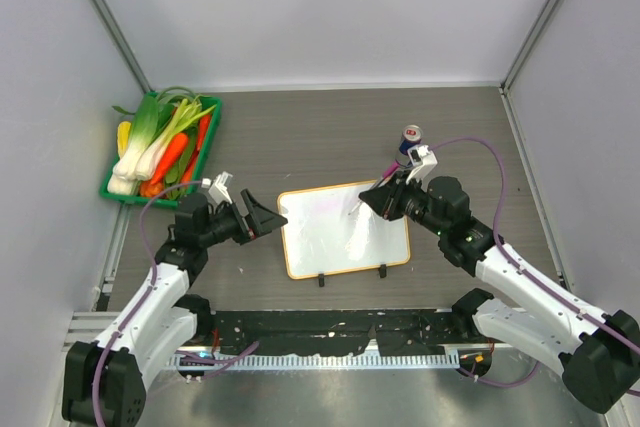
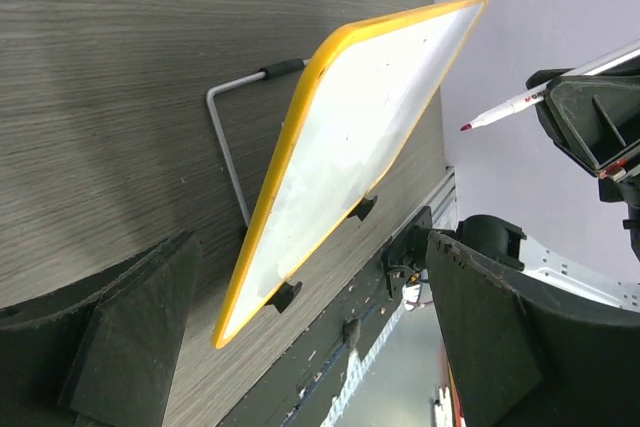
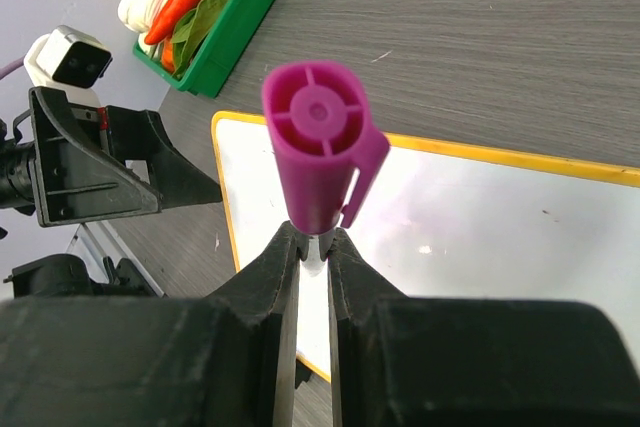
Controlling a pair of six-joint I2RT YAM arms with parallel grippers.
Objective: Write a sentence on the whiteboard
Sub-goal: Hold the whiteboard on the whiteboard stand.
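The whiteboard (image 1: 340,232) (image 2: 350,147) (image 3: 500,237) has an orange frame and two black clip feet, and leans on a wire stand at mid-table. Its face shows only faint pinkish smudges; no sentence is written yet. My right gripper (image 1: 385,197) (image 3: 315,242) is shut on a white marker (image 1: 358,205) (image 2: 505,107) whose magenta cap (image 3: 318,147) sits on its back end. The marker tip hovers just above the board's upper right part. My left gripper (image 1: 272,219) (image 2: 312,267) stands wide open beside the board's left edge, with nothing held.
A green tray (image 1: 213,127) (image 3: 240,27) of toy vegetables sits at the back left. A drink can (image 1: 411,137) stands behind the right gripper. The wire stand (image 2: 225,147) juts out behind the board. Walls close in three sides.
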